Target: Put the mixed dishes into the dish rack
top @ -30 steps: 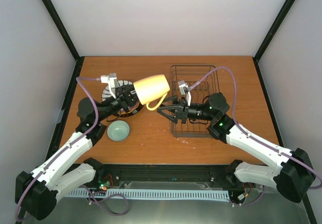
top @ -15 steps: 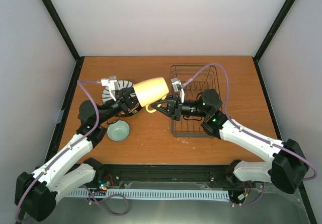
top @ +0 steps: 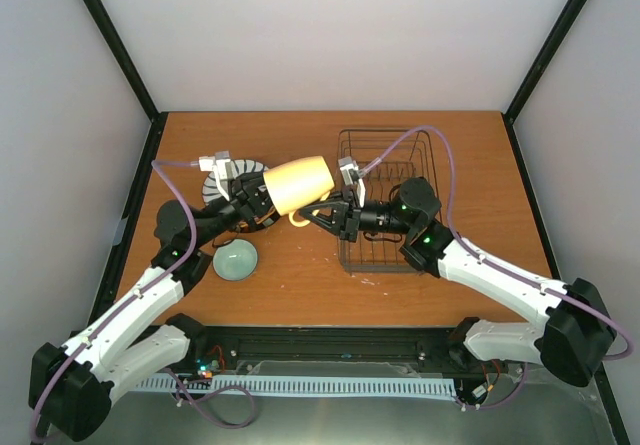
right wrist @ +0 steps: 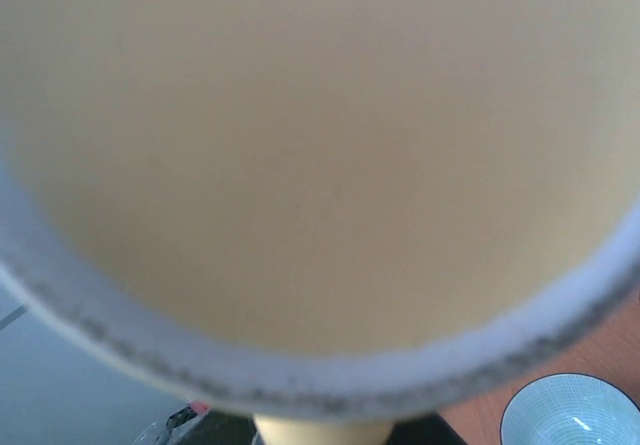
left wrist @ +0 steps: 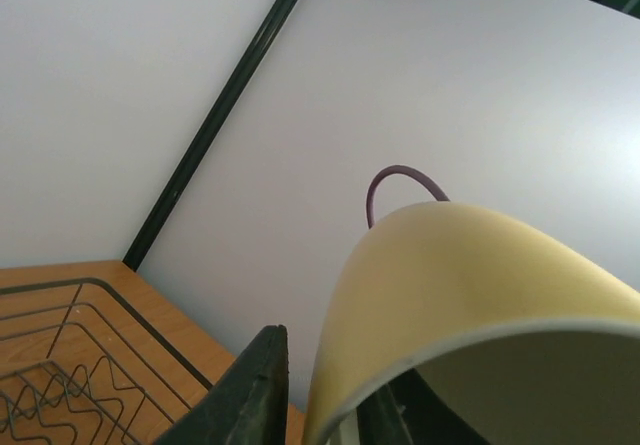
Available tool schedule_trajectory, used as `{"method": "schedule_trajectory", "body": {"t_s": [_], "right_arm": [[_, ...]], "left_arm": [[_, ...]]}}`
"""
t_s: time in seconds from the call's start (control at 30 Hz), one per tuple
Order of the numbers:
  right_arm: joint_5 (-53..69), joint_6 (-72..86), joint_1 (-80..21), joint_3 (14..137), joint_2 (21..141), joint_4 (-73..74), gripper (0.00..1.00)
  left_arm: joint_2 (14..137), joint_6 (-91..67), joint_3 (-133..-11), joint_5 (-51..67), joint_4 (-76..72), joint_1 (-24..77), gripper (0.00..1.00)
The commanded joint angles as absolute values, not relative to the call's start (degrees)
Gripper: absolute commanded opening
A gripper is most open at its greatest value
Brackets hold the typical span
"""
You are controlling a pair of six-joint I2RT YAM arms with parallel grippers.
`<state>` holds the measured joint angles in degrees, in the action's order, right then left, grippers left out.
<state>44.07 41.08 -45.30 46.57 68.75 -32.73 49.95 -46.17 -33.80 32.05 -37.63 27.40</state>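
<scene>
The pale yellow mug (top: pixel 298 183) hangs on its side above the table between both arms. My left gripper (top: pixel 258 197) still has the mug's rim (left wrist: pixel 480 285) between its fingers, but the outer finger (left wrist: pixel 255 385) stands a little off the wall. My right gripper (top: pixel 322 215) is shut on the mug's handle (top: pixel 303 215); in the right wrist view the mug's base (right wrist: pixel 320 145) fills the picture. The dish rack (top: pixel 385 132), a dark wire basket, stands at the right and holds no dishes. The pale green bowl (top: pixel 235 260) sits on the table near the left arm.
A black-and-white striped plate (top: pixel 213 180) lies under the left wrist, partly hidden, with a dark rim (top: pixel 250 225) of another dish showing beneath. The rack's corner (left wrist: pixel 150 325) shows low in the left wrist view. Black frame posts and white walls enclose the wooden table (top: pixel 300 295).
My right gripper moved left to the mug's handle and closed on it. The left gripper's fingers have eased apart on the rim. The mug shifted slightly left.
</scene>
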Motion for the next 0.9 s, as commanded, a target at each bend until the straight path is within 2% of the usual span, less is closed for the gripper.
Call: {"method": "schedule_trajectory", "body": {"t_s": [0.0,0.17,0.37,0.43,0.47,0.5,0.73,0.87], "right_arm": [[43.4,38.02,-46.32,48.37,65.65,-32.23,0.03],[40.63,37.24,-46.32,47.9,64.96,-30.35,0.03],[36.01,33.19,-46.32,49.76,63.7,-22.1,0.03],[32.09,30.15,-46.32,50.89,62.29,-16.43,0.03],[30.51,28.82,-46.32,51.46,61.47,-13.86,0.03],[28.69,27.65,-46.32,51.96,60.59,-11.75,0.03],[16.39,21.39,-46.32,55.67,55.09,2.68,0.03],[4.39,19.51,-46.32,58.69,53.82,15.75,0.03]], "left_arm": [[49.17,-45.03,-35.51,29.23,-38.44,27.6,0.23],[49.67,-44.69,-35.55,28.53,-37.58,27.59,0.35],[48.93,-41.65,-36.83,25.42,-31.82,27.6,0.61],[48.07,-39.38,-37.81,23.0,-27.69,27.6,0.77],[47.45,-37.95,-38.27,21.61,-25.7,27.58,0.91],[46.82,-36.72,-38.71,20.06,-23.43,27.55,0.98],[42.12,-29.91,-39.7,8.55,-12.67,27.59,1.0],[39.32,-25.61,-39.98,3.29,-7.36,27.6,1.0]]}}
